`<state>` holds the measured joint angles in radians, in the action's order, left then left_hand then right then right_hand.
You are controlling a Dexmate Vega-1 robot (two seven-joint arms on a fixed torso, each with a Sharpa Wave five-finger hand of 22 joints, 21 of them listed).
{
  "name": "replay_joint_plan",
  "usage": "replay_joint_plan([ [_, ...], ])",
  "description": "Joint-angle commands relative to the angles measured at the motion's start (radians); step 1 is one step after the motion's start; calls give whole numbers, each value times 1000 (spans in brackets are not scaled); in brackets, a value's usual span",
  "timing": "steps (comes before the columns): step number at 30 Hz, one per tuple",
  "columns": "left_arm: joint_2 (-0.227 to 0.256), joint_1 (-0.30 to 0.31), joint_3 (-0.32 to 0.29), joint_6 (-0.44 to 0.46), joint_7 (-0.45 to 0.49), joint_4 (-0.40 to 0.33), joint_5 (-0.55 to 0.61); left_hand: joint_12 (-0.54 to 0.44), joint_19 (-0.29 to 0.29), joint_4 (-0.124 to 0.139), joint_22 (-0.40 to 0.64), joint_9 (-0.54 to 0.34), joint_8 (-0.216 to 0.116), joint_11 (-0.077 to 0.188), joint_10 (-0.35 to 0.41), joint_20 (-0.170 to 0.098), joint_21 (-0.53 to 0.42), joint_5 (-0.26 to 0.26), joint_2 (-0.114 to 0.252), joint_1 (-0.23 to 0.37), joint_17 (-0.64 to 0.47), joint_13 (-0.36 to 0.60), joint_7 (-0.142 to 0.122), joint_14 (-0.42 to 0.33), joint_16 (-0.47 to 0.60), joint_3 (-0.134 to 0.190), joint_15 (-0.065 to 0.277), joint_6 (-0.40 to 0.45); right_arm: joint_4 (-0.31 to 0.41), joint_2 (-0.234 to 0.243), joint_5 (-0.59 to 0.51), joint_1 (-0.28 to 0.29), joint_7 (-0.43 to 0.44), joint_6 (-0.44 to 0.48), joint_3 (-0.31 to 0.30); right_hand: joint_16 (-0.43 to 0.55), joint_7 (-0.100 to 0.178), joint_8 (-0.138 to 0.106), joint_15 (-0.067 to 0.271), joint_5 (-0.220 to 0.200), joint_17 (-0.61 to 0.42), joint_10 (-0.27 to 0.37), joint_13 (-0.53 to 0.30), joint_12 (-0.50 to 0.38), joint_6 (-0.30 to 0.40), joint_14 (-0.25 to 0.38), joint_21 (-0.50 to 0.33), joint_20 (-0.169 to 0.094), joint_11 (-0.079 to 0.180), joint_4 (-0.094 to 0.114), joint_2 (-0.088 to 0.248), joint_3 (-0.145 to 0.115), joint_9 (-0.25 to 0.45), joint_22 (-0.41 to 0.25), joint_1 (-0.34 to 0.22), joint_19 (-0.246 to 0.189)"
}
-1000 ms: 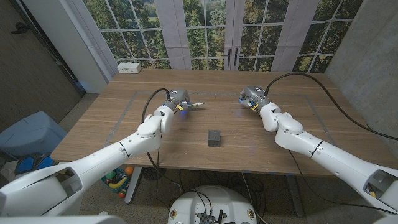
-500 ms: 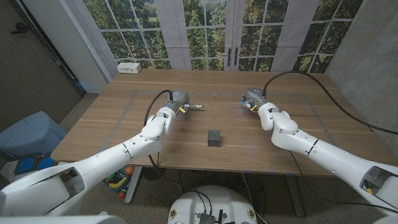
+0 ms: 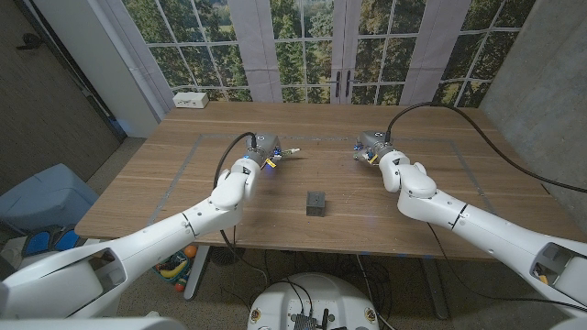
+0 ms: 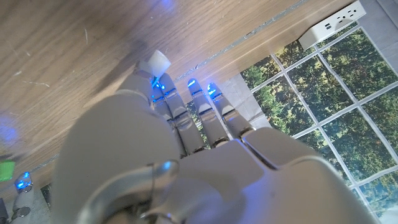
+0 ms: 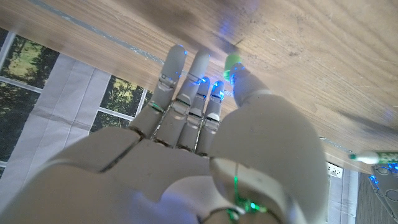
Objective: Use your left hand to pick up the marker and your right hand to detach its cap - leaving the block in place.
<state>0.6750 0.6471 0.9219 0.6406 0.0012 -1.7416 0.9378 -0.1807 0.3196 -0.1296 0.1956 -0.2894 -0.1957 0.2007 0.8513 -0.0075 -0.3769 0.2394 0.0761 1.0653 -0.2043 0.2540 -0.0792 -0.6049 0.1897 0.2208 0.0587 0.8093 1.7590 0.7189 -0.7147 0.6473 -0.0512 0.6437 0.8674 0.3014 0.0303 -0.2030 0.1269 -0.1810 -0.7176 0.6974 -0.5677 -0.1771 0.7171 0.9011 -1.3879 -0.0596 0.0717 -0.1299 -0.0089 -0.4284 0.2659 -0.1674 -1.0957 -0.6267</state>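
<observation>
We've got marker point(image 3: 290, 151) in left robot hand point(image 3: 266, 147); right robot hand point(image 3: 370, 145) grasps the cap, now off the marker; block point(image 3: 316, 203) untouched on bench point(image 3: 183, 197).

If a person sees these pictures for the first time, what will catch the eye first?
Two white arms reach over the wooden table. The left hand holds a marker that points toward the right hand, which faces it with a gap between them. A small dark block stands alone nearer the front edge, between the arms.
</observation>
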Motion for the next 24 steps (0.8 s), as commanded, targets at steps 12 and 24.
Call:
replay_joint_plan([
  [12, -1, 22, -32, -4, -32, -30, 48, 8, -48, -1, 1, 56, 23, -54, -297, 23, 29, -37, -48, -123, 9, -37, -33, 149, -4, -47, 116, -207, 41, 15, 33, 47, 55, -4, -43, -55, 13, 16, -22, -11, -26, -268, 61, -1, -236, -358, 183, 92, -30, 21, -27, 93, -36, 1, 185, 229],
  [24, -3, 85, -134, -79, 99, -49, -113, 4, -63, 34, 4, 92, 30, -99, -504, 37, 42, -46, 13, -240, 12, -55, -39, 269, -9, -42, 67, -445, 16, 11, 208, 121, 215, -162, -156, -62, -7, 11, -61, 2, -20, -297, 82, -13, -275, -432, 259, 119, -60, 97, 37, 130, -43, 1, 336, 300],
])
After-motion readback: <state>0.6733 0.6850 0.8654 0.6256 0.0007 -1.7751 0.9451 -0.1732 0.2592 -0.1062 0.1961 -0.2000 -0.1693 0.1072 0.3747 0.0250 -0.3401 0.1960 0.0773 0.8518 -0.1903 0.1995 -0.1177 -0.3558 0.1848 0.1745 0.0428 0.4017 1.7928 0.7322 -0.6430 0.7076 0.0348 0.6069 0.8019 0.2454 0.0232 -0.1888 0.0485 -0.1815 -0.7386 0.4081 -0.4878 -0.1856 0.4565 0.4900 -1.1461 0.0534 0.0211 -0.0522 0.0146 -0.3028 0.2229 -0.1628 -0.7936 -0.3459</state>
